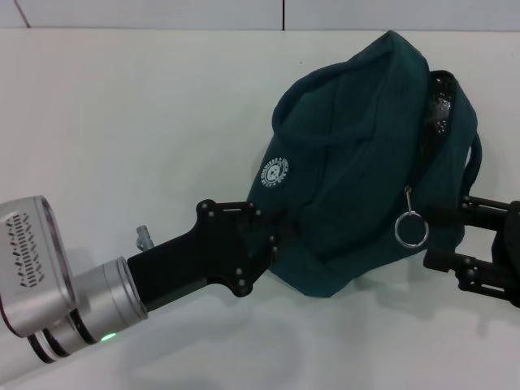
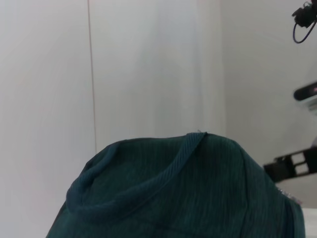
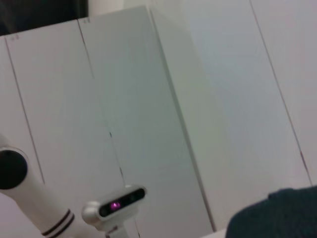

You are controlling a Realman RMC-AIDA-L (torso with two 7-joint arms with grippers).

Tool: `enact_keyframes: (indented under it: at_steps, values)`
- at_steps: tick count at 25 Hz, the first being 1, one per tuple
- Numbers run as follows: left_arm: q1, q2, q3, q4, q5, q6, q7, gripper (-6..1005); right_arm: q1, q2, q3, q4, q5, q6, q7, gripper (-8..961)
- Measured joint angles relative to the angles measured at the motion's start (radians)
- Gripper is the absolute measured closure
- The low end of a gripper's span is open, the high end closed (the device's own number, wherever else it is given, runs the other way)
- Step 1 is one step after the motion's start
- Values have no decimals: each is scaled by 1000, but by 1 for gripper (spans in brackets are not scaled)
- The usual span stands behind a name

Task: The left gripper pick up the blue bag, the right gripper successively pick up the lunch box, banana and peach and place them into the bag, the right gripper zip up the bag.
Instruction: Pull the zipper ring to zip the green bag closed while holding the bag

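Your left gripper (image 1: pixel 280 231) is clamped on the blue bag (image 1: pixel 357 162); your right gripper (image 1: pixel 455 236) touches its far side, grip unclear.

White tabletop (image 1: pixel 122 138), pale panelled wall (image 3: pixel 148 99) behind (thin vertical seams), even light.

White table (image 1: pixel 122 122); white panelled wall (image 3: pixel 198 99) behind.

Teal-blue bag (image 1: pixel 357 162) on the table, zipper ring (image 1: pixel 411 229) dangling
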Motion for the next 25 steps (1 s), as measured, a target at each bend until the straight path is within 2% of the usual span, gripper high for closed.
enact_keyframes:
  at_steps: [11, 14, 15, 20, 25]
  values:
    - [-5, 0, 5, -3, 2, 7, -2, 837, 14, -2, -10, -5, -21, 60, 44, 357]
    - [-7, 0, 3, -3, 1, 7, -2, 838, 27, 1, -13, -10, -54, 79, 68, 357]
    - [-7, 0, 2, -3, 1, 7, -2, 838, 44, 8, -13, -20, -99, 86, 86, 357]
    - [-7, 0, -1, -3, -1, 7, -2, 838, 56, 13, -23, -38, -123, 68, 91, 358]
    - [-7, 0, -2, -3, -1, 6, -2, 838, 56, 5, -17, -41, -123, 19, 92, 359]
